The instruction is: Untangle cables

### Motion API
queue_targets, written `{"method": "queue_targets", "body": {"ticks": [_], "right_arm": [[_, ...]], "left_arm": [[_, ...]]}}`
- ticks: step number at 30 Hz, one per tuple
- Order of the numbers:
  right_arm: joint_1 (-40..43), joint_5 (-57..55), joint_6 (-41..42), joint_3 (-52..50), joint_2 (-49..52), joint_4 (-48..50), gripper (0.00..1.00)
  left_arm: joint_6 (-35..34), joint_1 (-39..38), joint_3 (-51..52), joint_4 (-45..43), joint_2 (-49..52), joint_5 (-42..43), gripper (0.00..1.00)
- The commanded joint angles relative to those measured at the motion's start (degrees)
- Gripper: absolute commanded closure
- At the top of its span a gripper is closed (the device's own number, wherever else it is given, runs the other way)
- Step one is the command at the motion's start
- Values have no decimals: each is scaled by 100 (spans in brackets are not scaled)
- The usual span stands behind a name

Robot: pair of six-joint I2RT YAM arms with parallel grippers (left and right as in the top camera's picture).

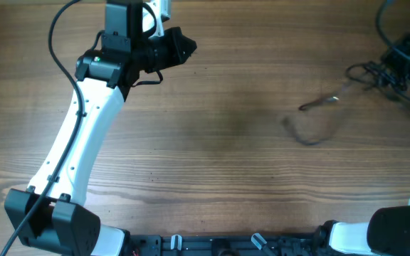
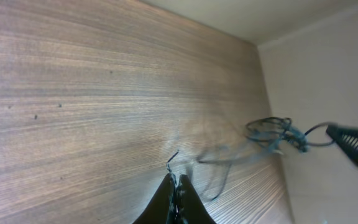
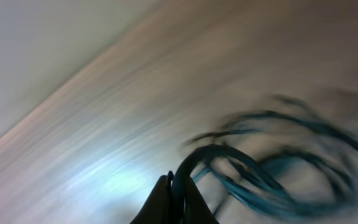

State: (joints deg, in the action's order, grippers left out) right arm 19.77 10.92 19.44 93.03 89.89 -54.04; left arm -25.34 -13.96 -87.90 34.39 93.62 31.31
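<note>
Scene: A wooden table (image 1: 212, 156) under two white robot arms.
Left gripper (image 2: 175, 185): Clenched near the middle of the table's far edge, well away from the tangle; whether anything is pinched between its tips cannot be told.
Right gripper (image 3: 171, 182): Clamped on the cables (image 1: 373, 71), with dark loops curling out from its closed tips.
Cables: Bunched at the table's far right corner. One silver-tipped plug (image 1: 335, 97) trails toward the centre, with a blurred loop beside it.
</note>
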Motion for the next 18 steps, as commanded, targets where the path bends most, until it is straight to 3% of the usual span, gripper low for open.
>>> {"method": "queue_targets", "body": {"ticks": [1,5,8,12,18], "right_arm": [[-411,3515,-1843,28,-96,44,96],[-1141,3893,-2214,28,-96,-164,96],[-1600,3958,-2520,28,-96,-247,96],[-1880,3954,-2439,28,-96,-188,96],[-1906,3954,-2439,28,-96,-247,96]], "left_arm": [[741,-39,-24,0,-98,-31,96],[739,-39,-24,-2,-98,-33,95],[737,-42,-24,-2,-98,-28,73],[811,-136,-24,-11,-39,164,55],[1775,-208,-24,-256,243,1921,25]]}}
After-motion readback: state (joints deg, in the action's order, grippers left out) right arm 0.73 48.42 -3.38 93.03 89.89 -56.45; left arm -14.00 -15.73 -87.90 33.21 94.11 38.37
